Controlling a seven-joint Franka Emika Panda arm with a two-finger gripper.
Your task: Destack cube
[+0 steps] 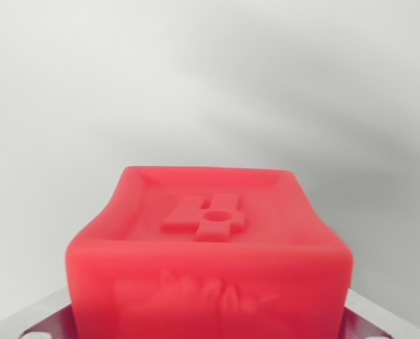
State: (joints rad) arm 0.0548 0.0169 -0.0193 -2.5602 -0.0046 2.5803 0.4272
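Red cube (208,254) fills the lower frame, open grey surface (210,85) beyond; hand's grip cannot be told.

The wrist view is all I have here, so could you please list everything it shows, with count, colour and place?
cube: one, red, low centre of the view and filling most of the lower half; its upper face has a raised rim and a raised figure 4, and its near face carries a blurred relief I cannot make out.
background surface: one, plain pale grey, filling the view above and to both sides of the cube; nothing else shows on it.
tool: grey metal parts at the bottom corners, one on the wrist view's left and one on the wrist view's right, flanking the cube; the fingertips are out of sight, so whether it grips the cube cannot be told.
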